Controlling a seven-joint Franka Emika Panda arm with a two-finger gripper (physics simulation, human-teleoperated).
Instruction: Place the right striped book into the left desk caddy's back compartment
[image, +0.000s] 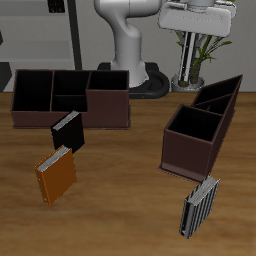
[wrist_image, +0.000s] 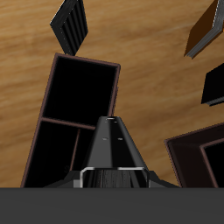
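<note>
**Claw hanging high at the back, light striped book sitting untouched at the table's front.**
The right desk caddy is standing between claw and book, so a low reach is likely risking a knock against its tall slanted walls. The right striped book (image: 200, 205) is held in the claw (image: 198, 18) at the top edge. The claw is closed on it.

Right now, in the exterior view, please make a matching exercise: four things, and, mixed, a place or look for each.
1 right striped book
2 orange book
3 light striped book
4 left desk caddy

A nearest the table's front edge
B dark brown, several compartments
C held in the claw
D just frontward of the black book

Pairs: 1-C, 2-D, 3-A, 4-B.
</note>
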